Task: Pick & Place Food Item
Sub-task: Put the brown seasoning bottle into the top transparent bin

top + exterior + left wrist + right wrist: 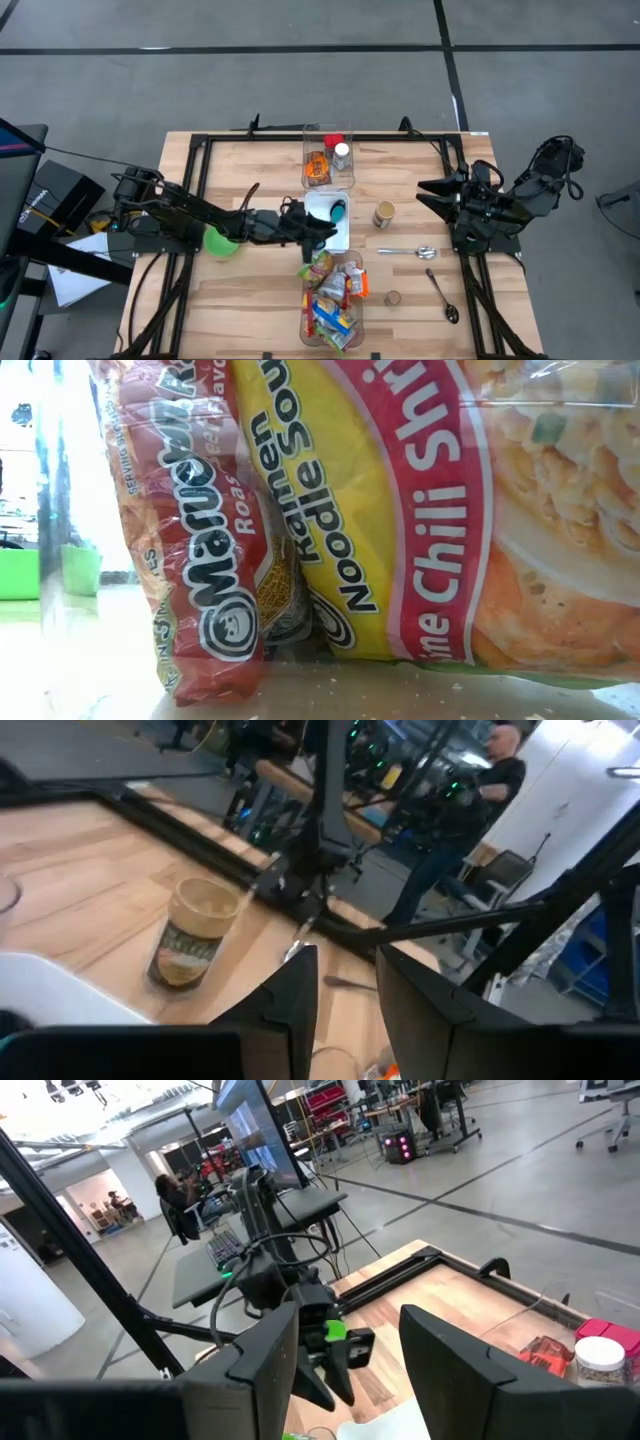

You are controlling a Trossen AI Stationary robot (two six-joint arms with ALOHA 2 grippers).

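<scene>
**Left arm poised between tray and food bin, nothing held**

Your left gripper [325, 232] shows its fingers [290, 1000] slightly apart and apparently empty, over the white tray [318, 206]. The ramen packets [333, 295] lie in the near bin. Next, descend and close on one. The right gripper [432, 190] waits, fingers apart, over the worktop [250, 300].

Non-task items on desk [250, 310]: two spoons at right, one [407, 252] lying crosswise, one [442, 297] slanted below it. Green bowl [221, 241] at left. Person [455, 815] standing, upper right of left wrist view.
</scene>
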